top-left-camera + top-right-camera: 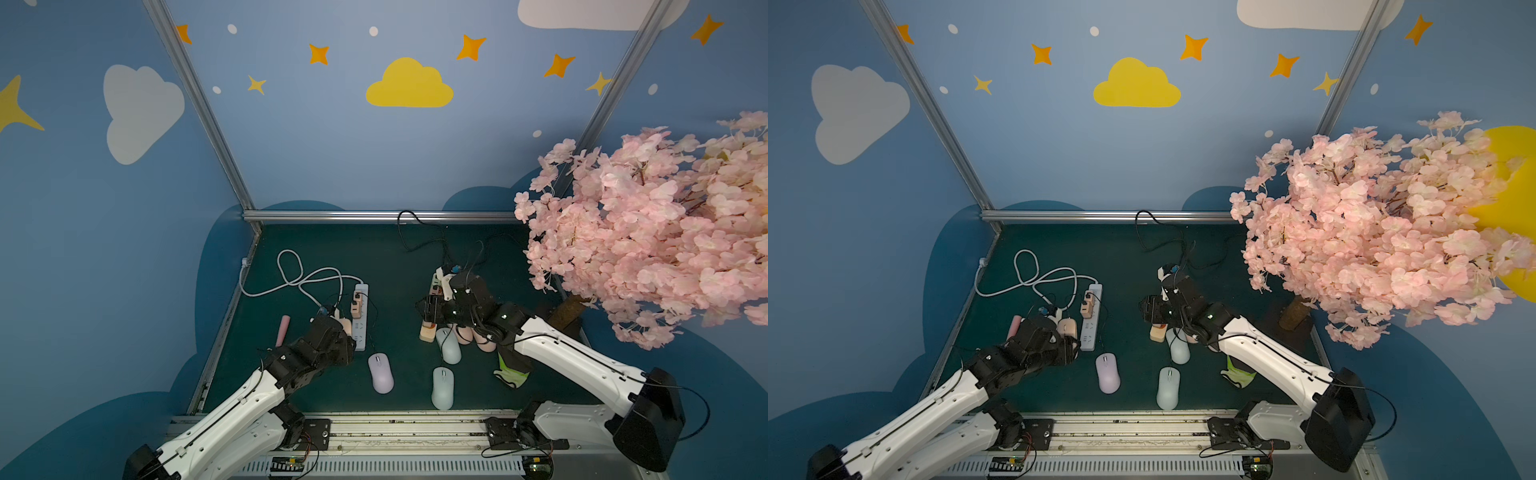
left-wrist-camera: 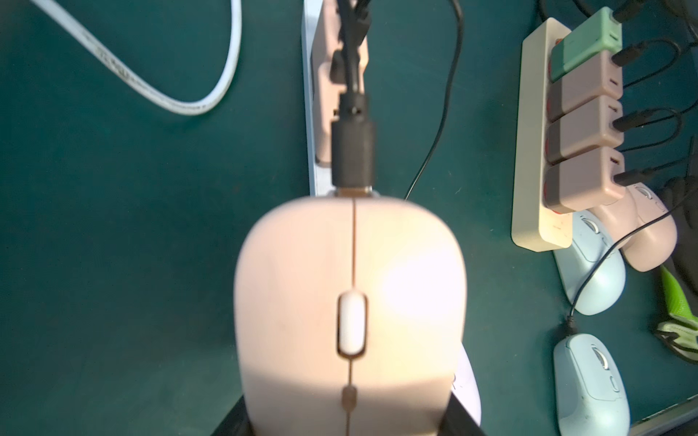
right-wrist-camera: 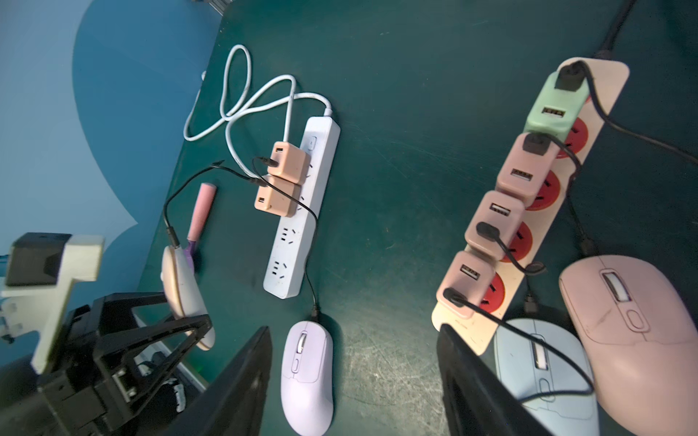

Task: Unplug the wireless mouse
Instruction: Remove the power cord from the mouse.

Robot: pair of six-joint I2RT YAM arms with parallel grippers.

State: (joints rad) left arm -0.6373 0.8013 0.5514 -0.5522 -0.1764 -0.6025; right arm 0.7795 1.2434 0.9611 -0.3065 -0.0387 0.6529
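Left claw is clamped on the peach-pink plastic wireless mouse. It's got one black finger on each flank near the tail end, so the mouse sticks straight out ahead of the claw. Black USB plug is plugged into the mouse's nose, with its cable running off toward the peach charger cubes on the long white power strip.

In both top views the mouse pokes out at roughly 1 o'clock from the claw, and the white strip sits just beside it at 3 o'clock. From the right wrist view the mouse looks tipped up on its edge. Can't tell if it's clear of the dark green mat.

Right claw hangs over the 3 o'clock side of the mat, jaws spread wide with nothing between them, near the beige power strip.
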